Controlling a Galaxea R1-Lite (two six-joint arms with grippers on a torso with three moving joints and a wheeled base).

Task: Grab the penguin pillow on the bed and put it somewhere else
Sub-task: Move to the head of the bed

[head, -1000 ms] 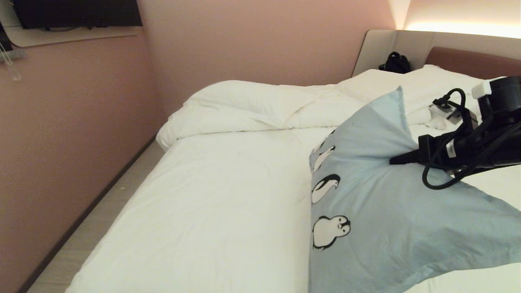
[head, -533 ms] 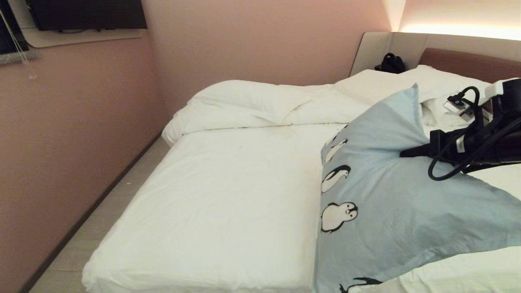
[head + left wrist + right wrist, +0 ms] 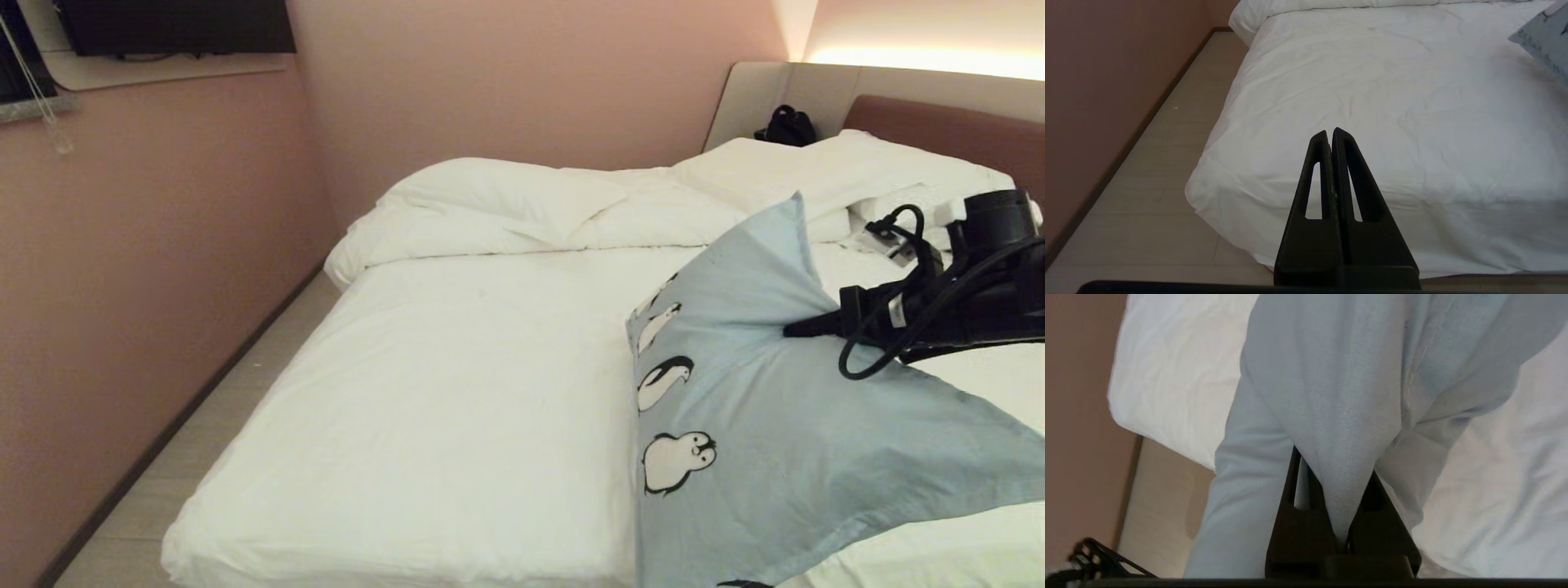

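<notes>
The right claw (image 3: 796, 330) is clamped tight on a pinch of the penguin pillow (image 3: 759, 425), holding it draped over the right side of the bed (image 3: 457, 392), its fabric hanging from the claw. The left claw (image 3: 1330, 134) is closed on nothing, by the bed's foot corner.

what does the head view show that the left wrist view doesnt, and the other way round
Only the head view: the right gripper shut on the penguin pillow, its printed penguins, the white pillows, the headboard and a black bag.
Only the left wrist view: the left gripper, shut and empty, beyond the bed's foot edge.
Both: the bed, the floor, the pink wall and some of the pillow.
</notes>
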